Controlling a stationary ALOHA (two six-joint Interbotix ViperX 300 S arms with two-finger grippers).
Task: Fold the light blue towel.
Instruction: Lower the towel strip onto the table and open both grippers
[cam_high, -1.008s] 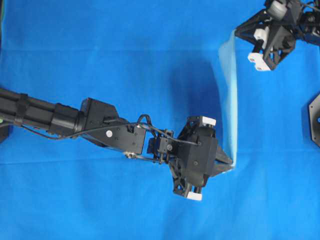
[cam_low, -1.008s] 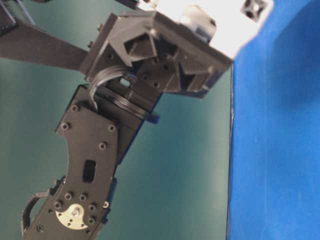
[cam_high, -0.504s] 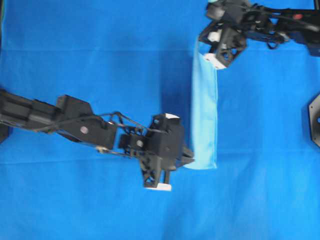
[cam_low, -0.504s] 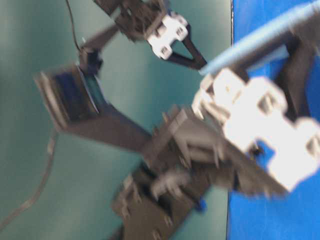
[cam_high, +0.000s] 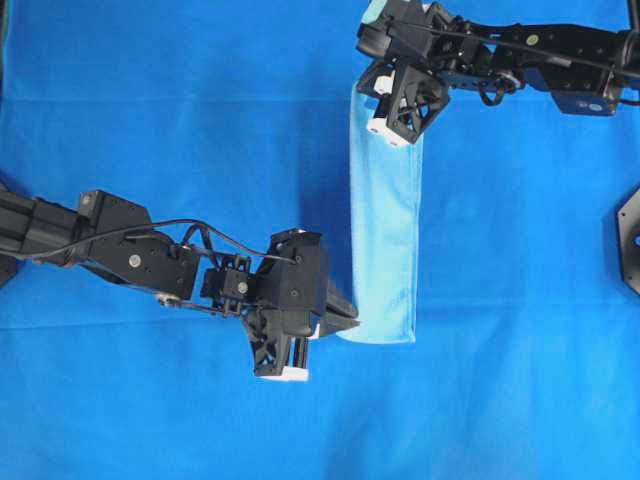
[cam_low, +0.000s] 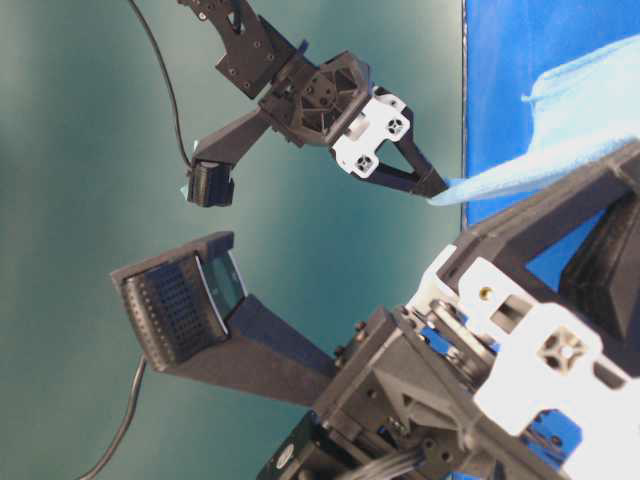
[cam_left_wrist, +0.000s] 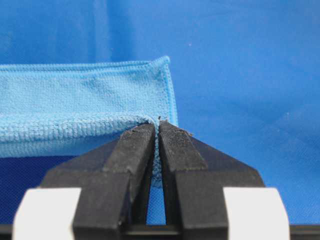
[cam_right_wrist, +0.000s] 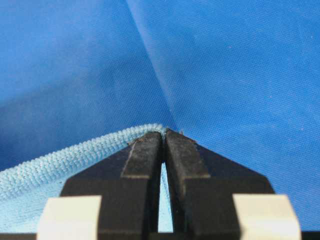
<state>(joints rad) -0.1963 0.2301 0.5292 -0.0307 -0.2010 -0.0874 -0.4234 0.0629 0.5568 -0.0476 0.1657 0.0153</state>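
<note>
at centre of the overhead view: towel (cam_high: 385, 235), half folded, over the table cloth (cam_high: 150, 100). left gripper (cam_high: 340, 322) clenched on its lower corner; right gripper (cam_high: 385, 118) clenched on the upper. advised: corners to be carried level, edge to be laid flush.

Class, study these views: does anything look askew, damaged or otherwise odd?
Nothing stands out. The towel hangs in a narrow strip between the left gripper and right gripper, each shut on a corner, over the table cloth.
</note>
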